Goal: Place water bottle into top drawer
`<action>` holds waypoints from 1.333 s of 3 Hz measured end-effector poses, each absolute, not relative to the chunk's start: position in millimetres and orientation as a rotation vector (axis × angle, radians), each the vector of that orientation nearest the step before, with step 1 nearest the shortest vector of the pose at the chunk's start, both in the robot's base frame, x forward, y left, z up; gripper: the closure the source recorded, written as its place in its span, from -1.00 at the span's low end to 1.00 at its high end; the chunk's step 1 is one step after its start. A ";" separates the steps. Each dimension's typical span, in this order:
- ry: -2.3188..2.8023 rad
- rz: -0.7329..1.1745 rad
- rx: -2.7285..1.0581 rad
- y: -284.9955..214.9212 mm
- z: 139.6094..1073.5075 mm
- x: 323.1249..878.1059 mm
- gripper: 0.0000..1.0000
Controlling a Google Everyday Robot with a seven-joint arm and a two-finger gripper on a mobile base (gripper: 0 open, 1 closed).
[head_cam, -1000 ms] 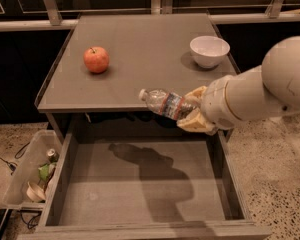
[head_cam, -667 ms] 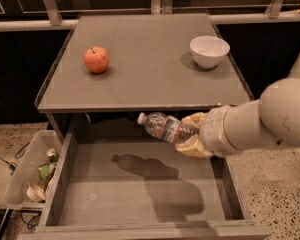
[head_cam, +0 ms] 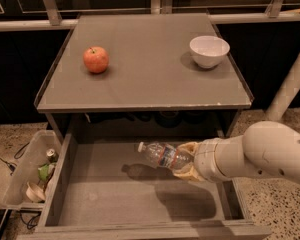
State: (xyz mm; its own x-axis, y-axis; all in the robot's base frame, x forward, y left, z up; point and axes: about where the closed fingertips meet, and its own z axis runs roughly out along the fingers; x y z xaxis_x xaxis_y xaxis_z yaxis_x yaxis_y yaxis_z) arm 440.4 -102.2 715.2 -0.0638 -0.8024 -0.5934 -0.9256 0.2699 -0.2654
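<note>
Lowered since the earlier frame, the gripper [head_cam: 186, 160] now sits inside the open top drawer [head_cam: 110, 204], below the counter [head_cam: 155, 84] edge. Jaws are clenched on the base end of the water bottle [head_cam: 160, 154], which is held horizontal, cap pointing left, above the drawer floor.

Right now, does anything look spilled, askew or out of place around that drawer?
Nothing looks spilled or damaged. The only oddity is the water bottle, held sideways in the air over the open top drawer, cap pointing left, gripped by the end effector. The apple and white bowl sit undisturbed on the table.
</note>
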 end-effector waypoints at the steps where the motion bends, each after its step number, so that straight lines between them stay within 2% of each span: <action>1: 1.861 0.278 -1.560 -96.1 685.3 457.6 1.00; 2: 1.846 0.364 -1.526 -94.7 658.6 465.2 1.00; 4: 1.816 0.531 -1.543 -96.5 627.5 443.5 1.00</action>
